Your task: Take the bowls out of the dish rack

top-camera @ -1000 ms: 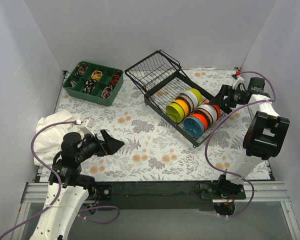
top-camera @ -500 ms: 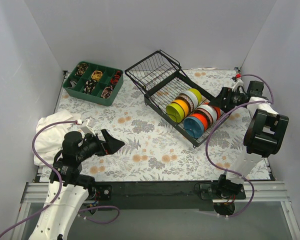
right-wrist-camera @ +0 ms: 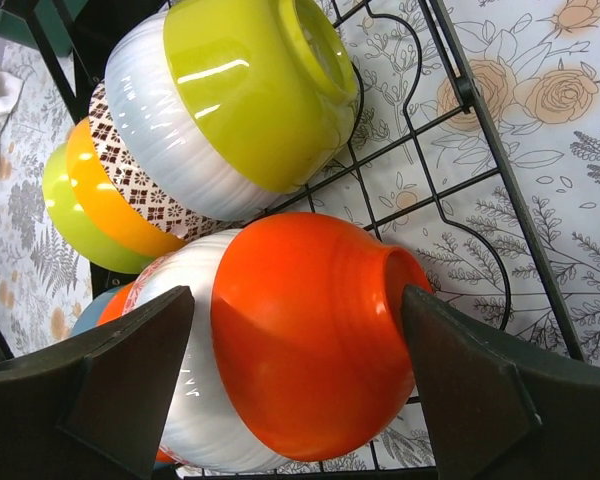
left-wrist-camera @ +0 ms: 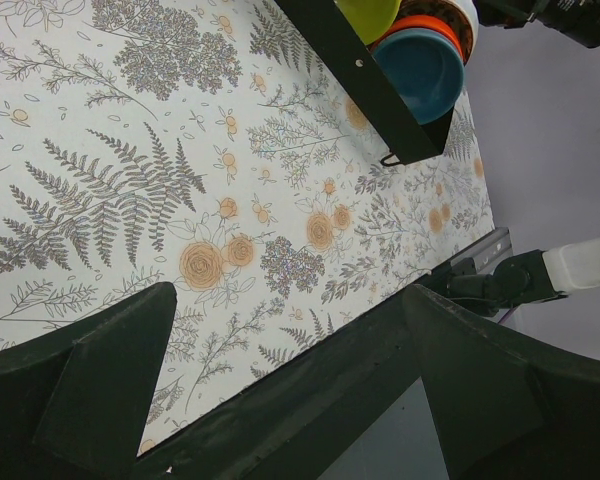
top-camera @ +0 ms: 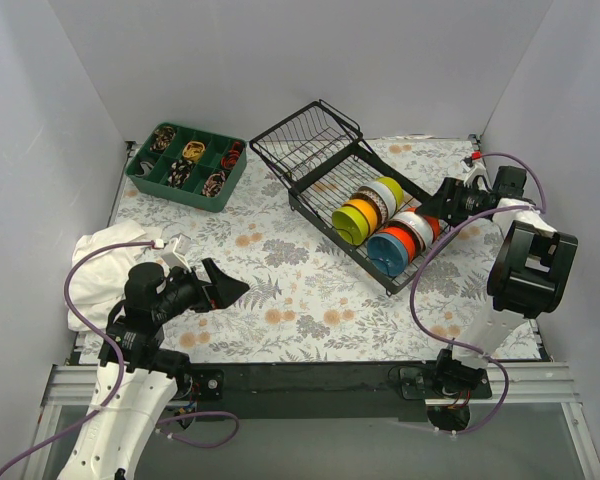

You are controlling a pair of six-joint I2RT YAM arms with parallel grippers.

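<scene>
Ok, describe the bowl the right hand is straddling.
In the black dish rack, two rows of bowls stand on edge. Take the row nearer the right arm: it's the orange bowl at the back end, against a ribbed white one. The other row ends in lime-green.

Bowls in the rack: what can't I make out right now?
- Bowls: exact count; they overlap and are small in the top view.
- Orange bowl: whether the right jaws touch it; right wrist view, jaws cover the contact spots.
- Blue bowl: left wrist view, rack bar hides its lower edge.
</scene>
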